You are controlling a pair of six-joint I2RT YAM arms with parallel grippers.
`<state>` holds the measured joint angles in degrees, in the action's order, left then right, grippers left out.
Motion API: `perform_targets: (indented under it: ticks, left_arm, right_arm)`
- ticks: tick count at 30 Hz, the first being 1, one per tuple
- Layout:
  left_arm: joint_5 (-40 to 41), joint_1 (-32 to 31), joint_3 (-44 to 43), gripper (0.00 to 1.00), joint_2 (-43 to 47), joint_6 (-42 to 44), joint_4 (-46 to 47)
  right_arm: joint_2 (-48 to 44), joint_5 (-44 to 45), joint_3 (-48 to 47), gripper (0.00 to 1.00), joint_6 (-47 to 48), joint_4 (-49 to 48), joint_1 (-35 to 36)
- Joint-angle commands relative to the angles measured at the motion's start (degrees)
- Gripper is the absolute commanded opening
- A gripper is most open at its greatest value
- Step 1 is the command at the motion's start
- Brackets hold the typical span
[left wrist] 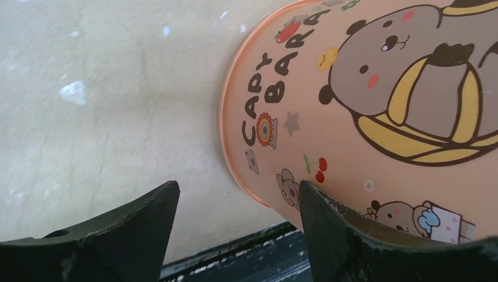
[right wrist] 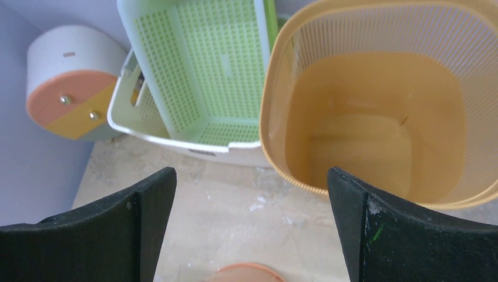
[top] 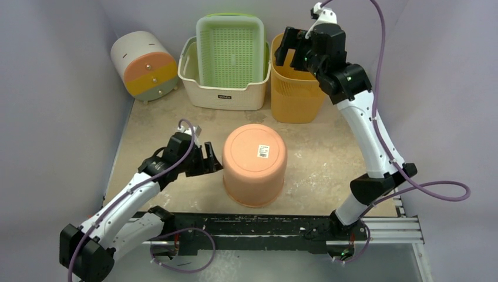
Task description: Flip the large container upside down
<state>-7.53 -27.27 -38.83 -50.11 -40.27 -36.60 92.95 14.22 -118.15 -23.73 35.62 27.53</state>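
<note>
Pink bucket [top: 254, 164] stands bottom up, so the turning seems done. Left gripper [top: 212, 160] beside it is partly open and right gripper [top: 292, 53] far behind is wide open.

We see only a sliver of the large container [right wrist: 245, 274] at the right wrist view's bottom edge; the label [top: 263, 151] on its base is too small to read.
</note>
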Motion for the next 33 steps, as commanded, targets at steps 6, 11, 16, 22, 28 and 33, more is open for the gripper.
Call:
perform_targets:
  ticks: [6, 11, 16, 22, 28, 33]
  left_arm:
    - [3.8, -18.7, -5.7, 0.72, -14.8, -8.6, 26.0]
    - [5.8, -29.9, -16.8, 0.72, -32.0, -7.2, 32.4]
    - [4.4, -30.7, -30.3, 0.72, -48.2, -3.0, 35.6]
    - [-4.2, -31.3, -43.9, 0.72, -64.7, -5.6, 43.5]
    - [-12.2, -35.6, -61.6, 0.72, -77.3, -1.2, 42.0]
    - [-14.2, -35.9, -67.9, 0.72, -82.1, -3.1, 42.6]
  right_arm:
    - [1.9, -7.5, -10.8, 1.0, 2.3, 1.1, -9.8]
    - [0.6, -10.3, -8.5, 1.0, 2.4, -1.4, -16.4]
    - [0.1, -10.4, -9.6, 1.0, 4.0, -1.6, -18.4]
    - [-1.6, -9.1, -8.8, 1.0, 5.0, -0.9, -19.1]
    - [-4.6, -7.1, -4.1, 1.0, 5.6, -3.1, -19.7]
    - [-4.1, -8.2, -2.9, 1.0, 5.6, -3.5, -19.8]
